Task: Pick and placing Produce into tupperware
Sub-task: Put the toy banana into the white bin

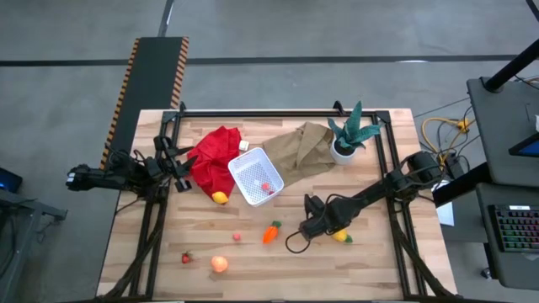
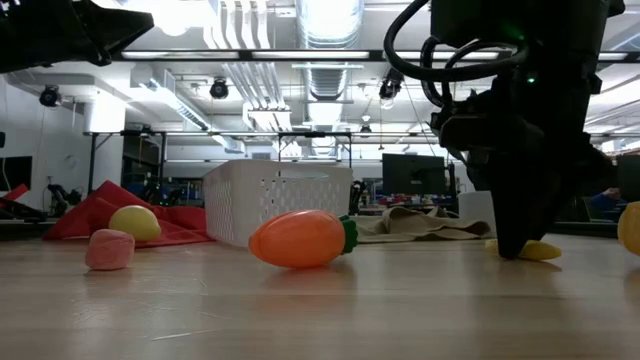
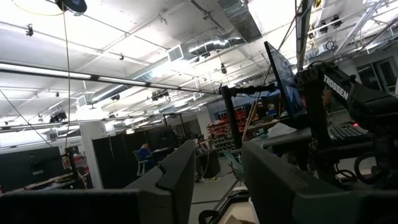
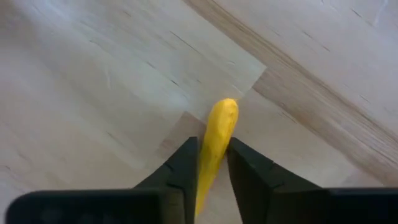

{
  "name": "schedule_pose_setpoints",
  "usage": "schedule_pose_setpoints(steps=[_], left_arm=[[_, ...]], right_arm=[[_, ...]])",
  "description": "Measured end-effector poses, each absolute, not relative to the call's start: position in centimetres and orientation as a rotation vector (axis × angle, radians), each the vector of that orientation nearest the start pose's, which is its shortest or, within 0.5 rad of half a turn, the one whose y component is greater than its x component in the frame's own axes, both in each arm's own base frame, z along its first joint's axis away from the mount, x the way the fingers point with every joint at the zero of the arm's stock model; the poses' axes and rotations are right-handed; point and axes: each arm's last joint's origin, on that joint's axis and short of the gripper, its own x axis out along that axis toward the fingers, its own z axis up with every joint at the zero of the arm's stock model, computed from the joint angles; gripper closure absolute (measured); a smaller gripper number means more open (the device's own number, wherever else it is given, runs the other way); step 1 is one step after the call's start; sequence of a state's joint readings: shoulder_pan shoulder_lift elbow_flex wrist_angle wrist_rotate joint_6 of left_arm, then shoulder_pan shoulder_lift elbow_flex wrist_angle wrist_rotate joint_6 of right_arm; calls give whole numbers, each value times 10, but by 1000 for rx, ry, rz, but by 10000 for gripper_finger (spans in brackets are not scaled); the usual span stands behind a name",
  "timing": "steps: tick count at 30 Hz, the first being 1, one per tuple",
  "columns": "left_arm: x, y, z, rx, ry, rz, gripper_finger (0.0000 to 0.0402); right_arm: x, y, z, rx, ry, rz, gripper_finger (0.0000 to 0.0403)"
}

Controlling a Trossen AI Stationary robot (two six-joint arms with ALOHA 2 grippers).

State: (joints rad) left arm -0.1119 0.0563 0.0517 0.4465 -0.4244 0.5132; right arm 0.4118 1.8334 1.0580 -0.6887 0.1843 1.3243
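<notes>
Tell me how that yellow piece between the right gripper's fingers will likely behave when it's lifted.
The yellow piece looks smooth and glossy, so it may slip. The right gripper has its fingers against both sides near one end, so the free end could pivot or droop. It looks like a hollow plastic toy, so probably light and stiff.

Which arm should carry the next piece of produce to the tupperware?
Right. Its hand already has its fingers on the yellow piece lying on the table. The left hand sits back by the red cloth, holding nothing.

Bare table (image 1: 370, 261) between carrot (image 1: 270, 233) and tupperware (image 1: 255, 178).
</notes>
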Motion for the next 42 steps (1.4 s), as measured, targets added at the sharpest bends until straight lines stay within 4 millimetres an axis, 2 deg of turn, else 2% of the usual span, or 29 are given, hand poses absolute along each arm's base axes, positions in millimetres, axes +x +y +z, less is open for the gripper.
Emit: schedule_pose_setpoints(steps=[9,19,22,27,35,42], left_arm=[[88,2,218,384,-338,408,283],[88,2,217,384,-338,408,283],[88,2,217,383,-338,408,283],[88,2,217,383,-337,408,283],[88,2,217,384,-337,408,283],[88,2,217,384,-337,408,283]], right_arm=[[291,121,137,666,1235,-708,387],[295,123,138,669,1214,-671,393],[303,125,144,643,1143,-635,393],[322,124,161,500,950,-611,393],[357,103,186,345,677,-578,394],[378,66,200,277,618,-548,394]])
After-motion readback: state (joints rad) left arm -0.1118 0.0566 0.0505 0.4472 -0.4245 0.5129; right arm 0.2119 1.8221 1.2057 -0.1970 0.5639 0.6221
